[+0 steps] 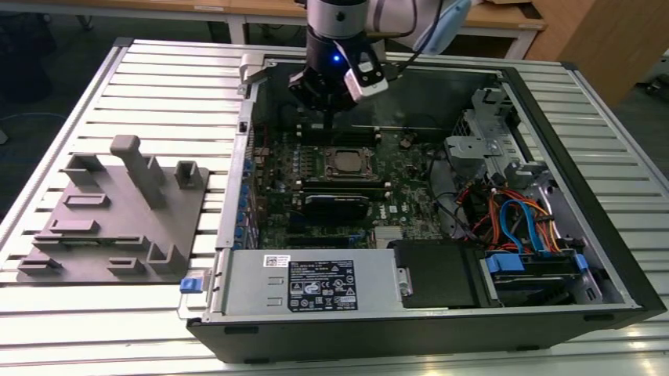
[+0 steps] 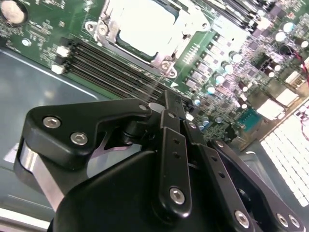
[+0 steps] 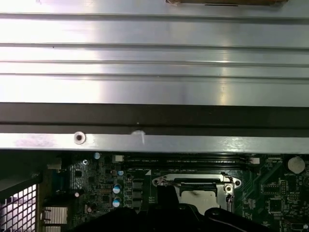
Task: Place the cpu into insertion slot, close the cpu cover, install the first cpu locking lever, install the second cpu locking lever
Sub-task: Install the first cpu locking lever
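Hovering clenched beside the insertion slot (image 1: 326,163), hand (image 1: 331,124) with thin locking lever (image 2: 159,88) at its tips; cpu cover (image 2: 161,57) closed over cpu (image 2: 145,25).

**Cpu seated under its cover**
The small flat square silver-topped cpu (image 2: 145,24) is seen lying in the square, silvery-rimmed insertion slot (image 1: 349,174). It is framed by the thin silvery metal cpu cover (image 2: 110,24), laid flat over it.
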